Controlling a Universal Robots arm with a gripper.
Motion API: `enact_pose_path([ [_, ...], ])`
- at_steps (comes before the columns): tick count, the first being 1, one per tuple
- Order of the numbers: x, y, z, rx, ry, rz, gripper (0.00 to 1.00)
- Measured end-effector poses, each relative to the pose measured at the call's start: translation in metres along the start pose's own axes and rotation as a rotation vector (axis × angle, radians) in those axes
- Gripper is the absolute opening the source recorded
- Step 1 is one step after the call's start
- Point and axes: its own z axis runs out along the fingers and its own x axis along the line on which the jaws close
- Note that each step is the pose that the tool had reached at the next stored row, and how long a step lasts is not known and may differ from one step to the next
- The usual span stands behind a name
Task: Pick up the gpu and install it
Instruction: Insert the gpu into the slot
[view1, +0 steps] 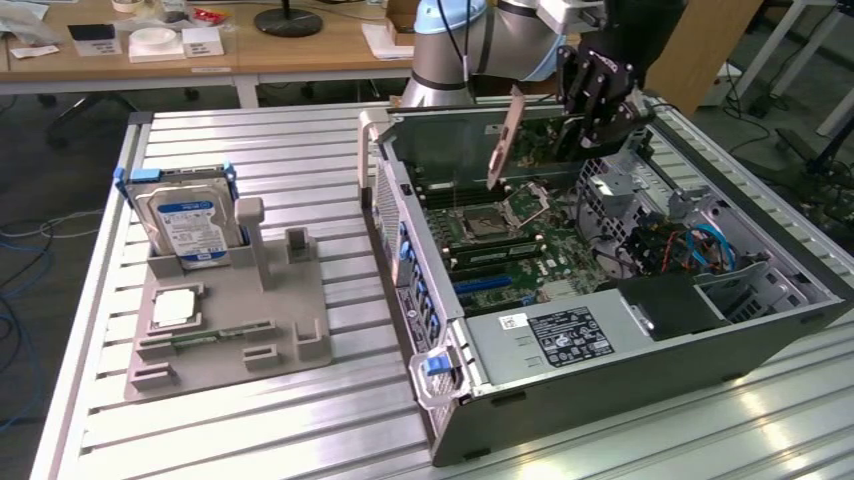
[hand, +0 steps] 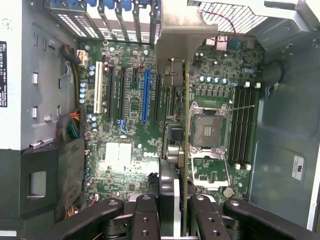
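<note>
1. The gripper (view1: 595, 125) (hand: 175, 217): black jointed metal fingers (hand: 145, 217), pinching the gpu between them over the open computer case.
2. The gpu (view1: 503, 140) (hand: 185, 150): a thin flat card, held on edge in the gripper. A bent silver bracket (hand: 177, 42) is at the end farthest from the gripper. Whether its lower edge touches the board cannot be told.
3. The motherboard (hand: 130, 150): green and densely studded, directly below the gripper. A long blue slot (hand: 146, 95) lies to one side of the card's line and a square metal processor socket (hand: 207, 130) to the other.
4. The computer case (view1: 747, 345): a dark sheet-metal box with perforated panels. Its walls rise around the board, and its upper side is open.
5. The holder (view1: 287, 330): grey, moulded and blocky, well apart from the gripper. It carries an upright silver hard drive (view1: 187, 225) with a blue-white label and a small square silver chip (view1: 176, 308).
6. The counter (view1: 267, 420): ribbed aluminium slats, bare in front of the holder.
</note>
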Motion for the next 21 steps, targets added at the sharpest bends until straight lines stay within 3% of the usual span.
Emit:
enact_pose_path([
  [10, 0.000, 0.0018, 0.0069, 0.0084, 0.0014, 0.043, 0.28],
  [15, 0.000, 0.0050, 0.0095, 0.0157, 0.0023, 0.063, 0.28],
  [21, 0.000, 0.0055, 0.0135, 0.0174, 0.0024, 0.066, 0.28],
])
